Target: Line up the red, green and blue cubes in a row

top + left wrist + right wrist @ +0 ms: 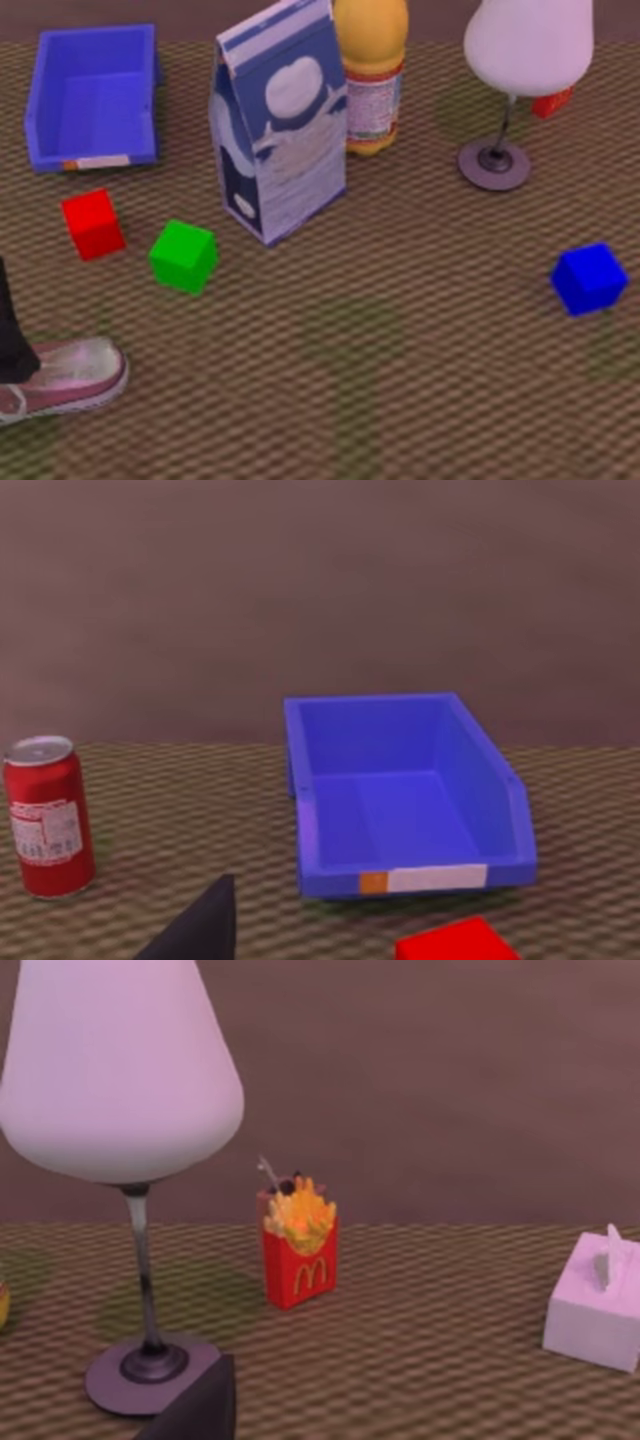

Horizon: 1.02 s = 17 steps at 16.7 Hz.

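Top view first: your red cube [93,223] and green cube [183,256] sit close together at middle left, apart but near, just below the blue bin [92,97]. The blue cube [589,278] is way off at the right edge, so my read is that's the one that needs hauling over to finish the row. A milk carton [281,120], a juice bottle [371,72] and a lamp [520,60] crowd the top of the frame, so the open table [420,380] below is probably the sane place to line things up. A shoe [62,378] sits at lower left with a sliver of the left arm [12,330] above it. Only part of the left gripper shows up here.

Left wrist view: the bin is dead centre, a red can [46,815] off at the left edge, and the red cube's top pokes in at the bottom. The dark wedge at the bottom edge looks like a bit of the left gripper [200,932], but you can't tell if it's released or clenched. The arm looks parked low, facing the bin.

Right wrist view: lamp at left, a fries box [298,1247] in the middle, a tissue box [598,1303] at right. Same dark wedge for the right gripper [200,1408], same story: can't tell. No cubes here.
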Motion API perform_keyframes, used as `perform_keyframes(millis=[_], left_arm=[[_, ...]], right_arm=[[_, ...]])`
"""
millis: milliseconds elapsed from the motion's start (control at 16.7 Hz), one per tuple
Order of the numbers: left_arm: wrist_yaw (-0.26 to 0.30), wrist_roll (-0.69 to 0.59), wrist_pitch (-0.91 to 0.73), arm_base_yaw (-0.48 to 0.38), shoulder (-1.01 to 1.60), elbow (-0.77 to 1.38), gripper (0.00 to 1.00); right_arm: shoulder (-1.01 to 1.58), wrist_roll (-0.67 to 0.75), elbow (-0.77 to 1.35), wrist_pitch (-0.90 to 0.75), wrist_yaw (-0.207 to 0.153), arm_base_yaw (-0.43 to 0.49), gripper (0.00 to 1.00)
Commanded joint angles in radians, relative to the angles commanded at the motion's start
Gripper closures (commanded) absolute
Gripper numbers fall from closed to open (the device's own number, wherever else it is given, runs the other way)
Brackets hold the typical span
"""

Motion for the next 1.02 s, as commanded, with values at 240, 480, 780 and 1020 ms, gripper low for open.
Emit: perform_keyframes(millis=[240, 480, 780, 1020], left_arm=[[-0.004, 0.018, -0.019, 0.003, 0.03, 0.03, 0.0], [-0.013, 0.121, -0.133, 0.004, 0.219, 0.209, 0.0], [-0.012, 0.344, -0.385, -0.013, 0.663, 0.584, 0.0], [-0.005, 0.558, -0.63, -0.036, 1.104, 0.945, 0.0]], right_arm=[[0.0, 0.0, 0.0, 0.0, 0.0, 0.0, 0.0], [0.0, 0.0, 0.0, 0.0, 0.0, 0.0, 0.0], [0.0, 0.0, 0.0, 0.0, 0.0, 0.0, 0.0], [0.0, 0.0, 0.0, 0.0, 0.0, 0.0, 0.0]])
